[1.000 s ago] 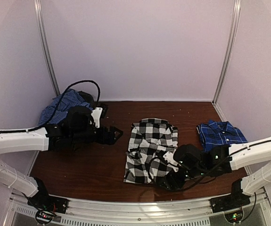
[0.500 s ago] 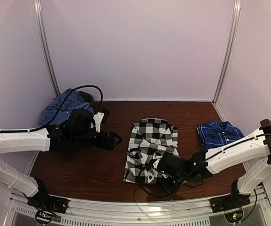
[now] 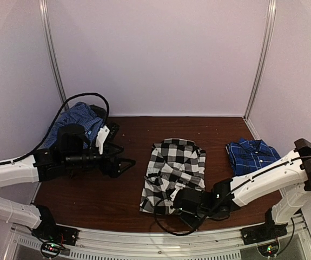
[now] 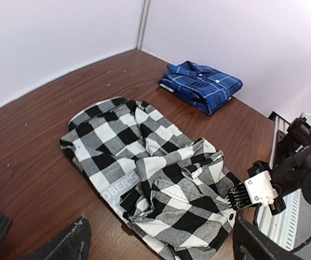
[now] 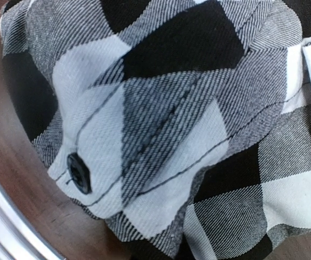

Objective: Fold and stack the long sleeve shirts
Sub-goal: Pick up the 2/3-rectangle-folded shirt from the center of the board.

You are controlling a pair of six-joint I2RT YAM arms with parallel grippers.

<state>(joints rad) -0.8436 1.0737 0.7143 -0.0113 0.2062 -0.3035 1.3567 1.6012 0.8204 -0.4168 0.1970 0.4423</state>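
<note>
A black-and-white check shirt (image 3: pixel 176 168) (image 4: pixel 144 162) lies crumpled in the middle of the brown table (image 3: pixel 90 192). My right gripper (image 3: pixel 179 202) (image 4: pixel 236 196) is down at its near hem and shut on the cloth. The right wrist view is filled by that check cloth (image 5: pixel 160 124) and a black button (image 5: pixel 78 172), with the fingers hidden. My left gripper (image 3: pixel 124 163) (image 4: pixel 160 248) hovers open to the left of the shirt, holding nothing. A folded blue shirt (image 3: pixel 252 153) (image 4: pixel 201 84) rests at the right. Another blue shirt (image 3: pixel 78 116) is heaped at the back left.
A metal rail (image 3: pixel 160 239) runs along the table's near edge, close to the right gripper. A black cable (image 3: pixel 82 97) loops over the left arm by the back-left heap. Walls with upright metal posts (image 3: pixel 259 59) close in the back and sides.
The right arm has swung left and down to the check shirt's near hem and its gripper has shut there. The left arm has drawn back a little to the left.
</note>
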